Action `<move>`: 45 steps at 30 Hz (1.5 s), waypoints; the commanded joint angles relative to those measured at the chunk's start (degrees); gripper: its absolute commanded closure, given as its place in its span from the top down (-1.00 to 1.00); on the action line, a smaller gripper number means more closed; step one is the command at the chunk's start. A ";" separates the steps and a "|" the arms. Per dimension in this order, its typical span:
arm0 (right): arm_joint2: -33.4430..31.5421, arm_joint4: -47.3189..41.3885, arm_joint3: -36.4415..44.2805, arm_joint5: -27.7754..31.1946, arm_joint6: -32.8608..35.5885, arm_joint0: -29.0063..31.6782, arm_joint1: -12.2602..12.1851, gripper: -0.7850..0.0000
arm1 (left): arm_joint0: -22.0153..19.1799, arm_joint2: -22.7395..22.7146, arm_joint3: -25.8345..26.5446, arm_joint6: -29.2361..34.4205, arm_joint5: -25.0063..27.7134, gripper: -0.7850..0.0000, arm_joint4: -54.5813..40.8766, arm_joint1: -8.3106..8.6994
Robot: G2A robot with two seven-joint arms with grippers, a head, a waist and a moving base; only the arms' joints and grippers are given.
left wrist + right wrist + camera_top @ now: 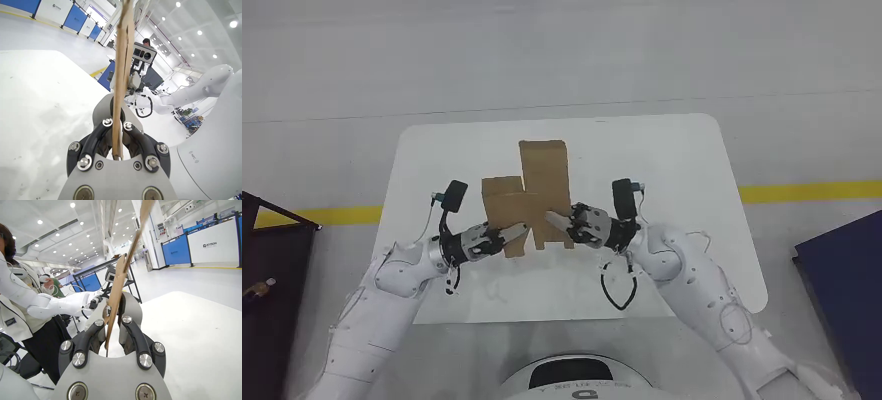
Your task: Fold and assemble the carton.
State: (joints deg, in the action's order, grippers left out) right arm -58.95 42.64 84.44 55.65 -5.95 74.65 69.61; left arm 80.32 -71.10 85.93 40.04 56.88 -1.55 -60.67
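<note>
A flat brown cardboard carton (pixel 530 195) hangs above the middle of the white table (pixel 672 160), held from both sides. My left gripper (pixel 510 237) is shut on the carton's near left edge; its wrist view shows the cardboard (pixel 121 75) edge-on, pinched between the fingers (pixel 103 111). My right gripper (pixel 564 222) is shut on the near right edge, and the cardboard (pixel 121 283) rises edge-on between its fingers (pixel 132 306). The two grippers face each other across the carton. A tall flap (pixel 544 165) points toward the table's far side.
The table's far and right parts are bare white surface. A black rack (pixel 267 270) stands off the left side and a dark blue panel (pixel 847 280) off the right. A yellow floor line (pixel 812 190) runs behind the table.
</note>
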 commanded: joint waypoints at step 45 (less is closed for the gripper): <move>5.12 -149.40 1.66 -31.24 66.56 -2.06 -0.50 -1.00 | 1.01 -8.42 -1.70 -3.71 0.28 1.00 -2.18 2.39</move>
State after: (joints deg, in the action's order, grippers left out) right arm -54.14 -90.38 86.35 29.60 56.69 72.70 68.72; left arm 81.32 -79.52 84.23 36.33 57.16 -3.73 -58.28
